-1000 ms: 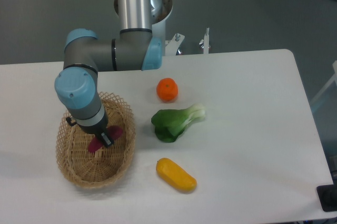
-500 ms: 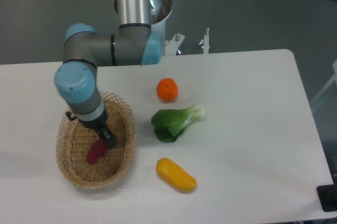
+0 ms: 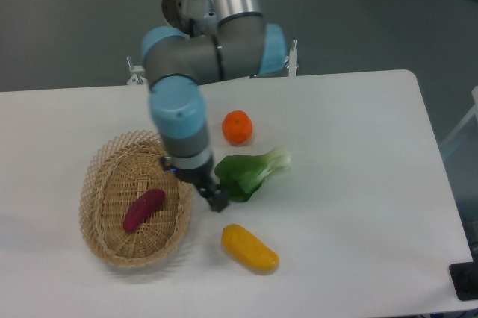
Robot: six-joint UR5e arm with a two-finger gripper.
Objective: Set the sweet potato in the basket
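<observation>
White table (image 3: 358,184) under grey floor carries five things. Near its left edge, one basket (image 3: 97,243) holds one sweet potato (image 3: 144,209). My tool (image 3: 217,202) hangs just beside the basket's right rim, empty; whether its fingers are apart I cannot tell. Then one orange (image 3: 237,127), one bok choy (image 3: 250,174), one yellow vegetable (image 3: 249,248). No writing is readable.

Orange fruit (image 3: 237,126), bok choy (image 3: 250,175), yellow vegetable (image 3: 250,248) on table (image 3: 358,146).

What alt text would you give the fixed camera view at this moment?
A magenta sweet potato lies inside the wicker basket on a white table, while the robot's gripper hangs just right of the basket, holding nothing. An orange, a leafy green vegetable and a yellow oblong vegetable lie nearby.
</observation>
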